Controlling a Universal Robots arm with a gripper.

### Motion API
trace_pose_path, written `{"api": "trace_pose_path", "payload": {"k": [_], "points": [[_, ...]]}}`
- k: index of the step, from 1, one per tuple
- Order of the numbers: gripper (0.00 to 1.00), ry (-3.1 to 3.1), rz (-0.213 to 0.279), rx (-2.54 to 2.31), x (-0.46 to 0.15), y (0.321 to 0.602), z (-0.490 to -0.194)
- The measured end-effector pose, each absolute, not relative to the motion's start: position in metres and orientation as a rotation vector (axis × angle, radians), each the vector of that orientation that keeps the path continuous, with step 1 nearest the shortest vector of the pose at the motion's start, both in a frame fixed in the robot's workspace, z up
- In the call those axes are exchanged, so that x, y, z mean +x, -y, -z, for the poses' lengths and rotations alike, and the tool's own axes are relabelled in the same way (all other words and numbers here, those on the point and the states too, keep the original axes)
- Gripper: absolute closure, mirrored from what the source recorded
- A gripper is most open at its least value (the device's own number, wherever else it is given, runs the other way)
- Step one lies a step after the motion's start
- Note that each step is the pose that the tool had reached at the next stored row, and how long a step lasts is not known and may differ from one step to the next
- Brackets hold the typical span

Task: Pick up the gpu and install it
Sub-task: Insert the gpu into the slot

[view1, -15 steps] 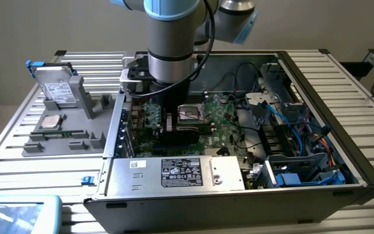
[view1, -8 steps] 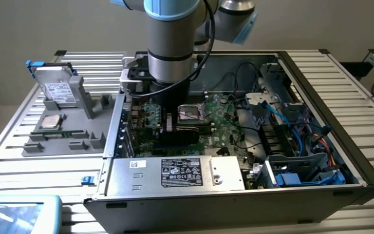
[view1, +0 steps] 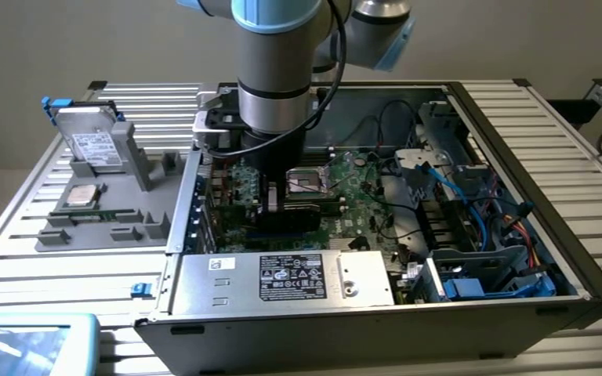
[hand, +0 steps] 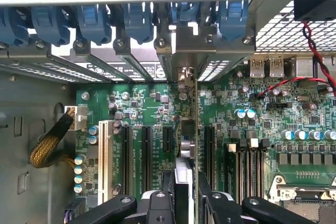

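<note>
A: Exterior view, what do we list?
B: Arm [view1: 272, 70] lowered into the open case [view1: 552, 227]; gripper [view1: 270, 205] over the motherboard [view1: 359, 196]. Drive [view1: 94, 145] on the left tray [view1: 103, 227].
A: Wrist view?
B: We log the fingers [hand: 212, 203] clamped on the gpu [hand: 185, 166], held edge-on, upright, between the slots [hand: 144, 150] near the rear brackets [hand: 131, 22].

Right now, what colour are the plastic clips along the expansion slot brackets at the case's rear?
Blue plastic clips, clearest in the wrist view.
</note>
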State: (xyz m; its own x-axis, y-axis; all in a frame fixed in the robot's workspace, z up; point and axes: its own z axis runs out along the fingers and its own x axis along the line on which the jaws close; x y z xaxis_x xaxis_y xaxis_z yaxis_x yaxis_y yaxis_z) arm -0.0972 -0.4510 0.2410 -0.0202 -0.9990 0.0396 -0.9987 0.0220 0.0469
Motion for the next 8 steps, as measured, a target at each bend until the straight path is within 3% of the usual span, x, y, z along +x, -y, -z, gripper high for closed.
{"api": "trace_pose_path", "payload": {"k": [8], "points": [[0.72, 2.202, 0.011, 2.156, -0.0973, 0.4514, -0.2411]]}}
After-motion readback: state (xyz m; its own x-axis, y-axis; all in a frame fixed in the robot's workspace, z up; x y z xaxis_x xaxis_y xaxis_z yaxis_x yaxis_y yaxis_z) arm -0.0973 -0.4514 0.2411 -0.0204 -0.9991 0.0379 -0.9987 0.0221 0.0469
